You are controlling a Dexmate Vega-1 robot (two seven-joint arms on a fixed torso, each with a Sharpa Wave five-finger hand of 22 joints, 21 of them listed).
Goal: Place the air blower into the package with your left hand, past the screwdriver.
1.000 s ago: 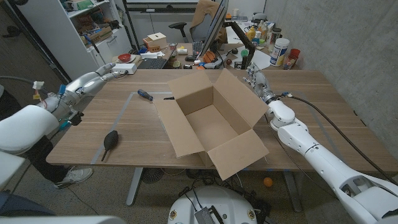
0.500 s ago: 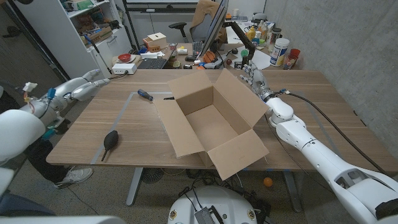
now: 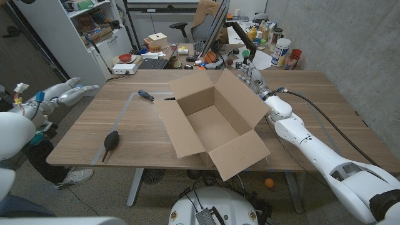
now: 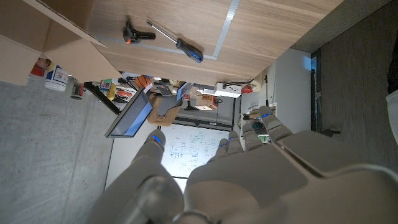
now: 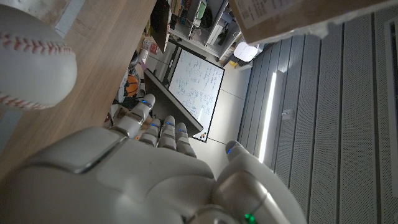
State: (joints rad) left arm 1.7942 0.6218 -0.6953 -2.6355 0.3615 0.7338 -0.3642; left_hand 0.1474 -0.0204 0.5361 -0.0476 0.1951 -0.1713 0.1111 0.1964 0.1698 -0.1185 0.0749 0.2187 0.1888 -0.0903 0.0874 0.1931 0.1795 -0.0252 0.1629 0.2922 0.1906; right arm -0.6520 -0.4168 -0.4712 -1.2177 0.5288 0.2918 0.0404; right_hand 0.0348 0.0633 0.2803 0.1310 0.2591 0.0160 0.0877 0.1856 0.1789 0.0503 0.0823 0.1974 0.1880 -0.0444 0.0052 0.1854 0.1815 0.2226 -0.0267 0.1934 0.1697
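Observation:
The black air blower [image 3: 111,140] lies on the table near its front left edge. A blue-handled screwdriver [image 3: 145,95] [image 4: 187,47] lies farther back, left of the open cardboard package [image 3: 212,122]. My left hand [image 3: 70,92] [image 4: 236,177] hovers off the table's left edge, fingers stretched out and holding nothing, well away from the blower. Behind the package's right flap, my right hand [image 3: 252,77] [image 5: 155,162] stands with fingers extended and nothing in it.
A small black tool [image 4: 134,33] lies on the table [image 3: 312,103] between the screwdriver and the package. A baseball [image 5: 31,62] sits on the table near my right hand. Cluttered desks, bottles [image 3: 282,52] and shelves stand beyond the far edge.
My left arm has drawn back to the left, from over the table's corner to beyond its edge. The right hand has shifted slightly. Blower, screwdriver and package have not moved.

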